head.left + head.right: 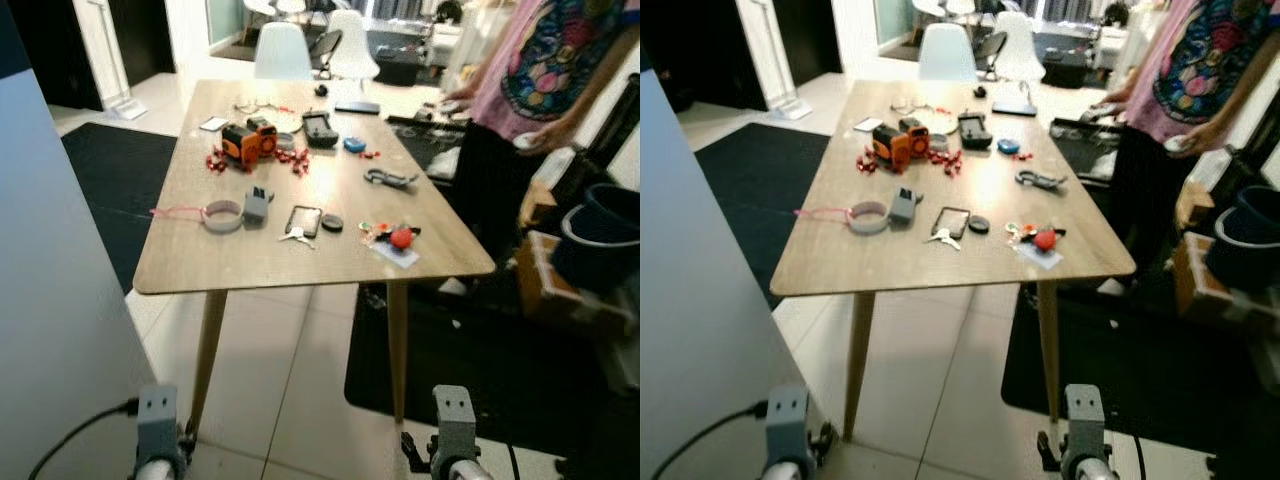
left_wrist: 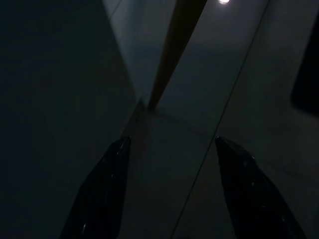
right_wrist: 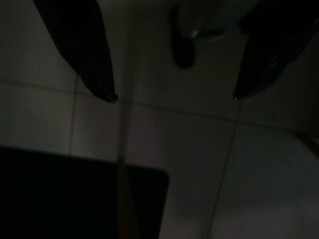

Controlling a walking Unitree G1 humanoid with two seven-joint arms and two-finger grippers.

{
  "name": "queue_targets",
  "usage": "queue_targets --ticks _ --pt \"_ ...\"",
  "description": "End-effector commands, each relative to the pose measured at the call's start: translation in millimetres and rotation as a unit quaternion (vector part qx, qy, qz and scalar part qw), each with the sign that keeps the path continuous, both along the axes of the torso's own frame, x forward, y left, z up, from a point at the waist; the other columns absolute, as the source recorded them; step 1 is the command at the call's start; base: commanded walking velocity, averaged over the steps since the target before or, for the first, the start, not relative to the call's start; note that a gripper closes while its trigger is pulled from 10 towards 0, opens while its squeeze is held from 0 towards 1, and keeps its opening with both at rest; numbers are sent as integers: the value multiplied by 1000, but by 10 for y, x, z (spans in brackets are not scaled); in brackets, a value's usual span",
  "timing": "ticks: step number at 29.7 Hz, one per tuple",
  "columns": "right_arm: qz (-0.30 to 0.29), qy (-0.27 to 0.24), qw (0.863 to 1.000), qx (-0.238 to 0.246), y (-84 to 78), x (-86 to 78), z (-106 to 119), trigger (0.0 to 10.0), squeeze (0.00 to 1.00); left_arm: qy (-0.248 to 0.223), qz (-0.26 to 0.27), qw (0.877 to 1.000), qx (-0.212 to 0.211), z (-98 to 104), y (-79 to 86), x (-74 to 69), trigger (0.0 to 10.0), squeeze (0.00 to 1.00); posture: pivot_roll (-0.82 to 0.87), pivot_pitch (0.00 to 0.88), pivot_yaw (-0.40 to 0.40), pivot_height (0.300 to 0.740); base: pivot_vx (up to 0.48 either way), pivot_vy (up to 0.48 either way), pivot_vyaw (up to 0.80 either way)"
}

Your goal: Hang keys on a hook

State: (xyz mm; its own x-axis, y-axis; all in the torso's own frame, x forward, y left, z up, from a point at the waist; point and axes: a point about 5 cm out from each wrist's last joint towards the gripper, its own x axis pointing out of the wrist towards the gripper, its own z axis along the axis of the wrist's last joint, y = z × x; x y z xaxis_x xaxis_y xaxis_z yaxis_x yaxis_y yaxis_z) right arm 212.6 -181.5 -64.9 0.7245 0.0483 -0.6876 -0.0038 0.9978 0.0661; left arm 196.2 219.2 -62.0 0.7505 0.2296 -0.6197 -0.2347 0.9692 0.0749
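A pale wall panel (image 1: 50,280) is seen along the left edge of the head views, close beside the table (image 1: 240,262), and it could be clipped by the left arm if the approach is made too tightly on that side. The left claw (image 2: 169,149) is held low over the tiled floor (image 2: 209,99) with its fingers spread wide and nothing between them, a table leg (image 2: 174,45) being seen just beyond. On the table, from the left, a roll of tape (image 1: 223,214) with a pink cord is laid near the front edge, then a small grey block (image 1: 257,204), and then the keys (image 1: 296,236), which lie flat just beside a dark phone (image 1: 304,219) and a round black disc (image 1: 332,223). Because the keys are thin, flat and almost touching the phone, a grasp could be missed or the phone could be dragged along; they could also be pushed off the near edge. A red keyring cluster (image 1: 398,237) further right could be mistaken for the target. The right claw (image 3: 174,97) is likewise held wide and empty above the floor. A person (image 1: 540,90) is seen standing at the far right side of the table, so a wide swing of the right arm could bring contact. A grey hook can be made out on the table, further back than the keys and to their right.
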Motion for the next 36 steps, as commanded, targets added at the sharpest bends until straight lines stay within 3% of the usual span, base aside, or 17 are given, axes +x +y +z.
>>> queue_targets --ticks 1,29,36 --pt "10 -5 1000 -2 5 22 16 10000 0 -1 2 1000 1 5 17 0 10000 0 45 36 -13 740 0 0 0" --pt "27 6 1000 -1 41 -12 -12 10000 0 -13 4 1000 8 24 36 15 10000 0 49 56 -16 740 0 0 0" --pt "28 8 1000 -1 46 -19 -17 10000 0 -8 -1 1000 11 20 26 18 10000 0 48 56 -15 740 0 -439 0"
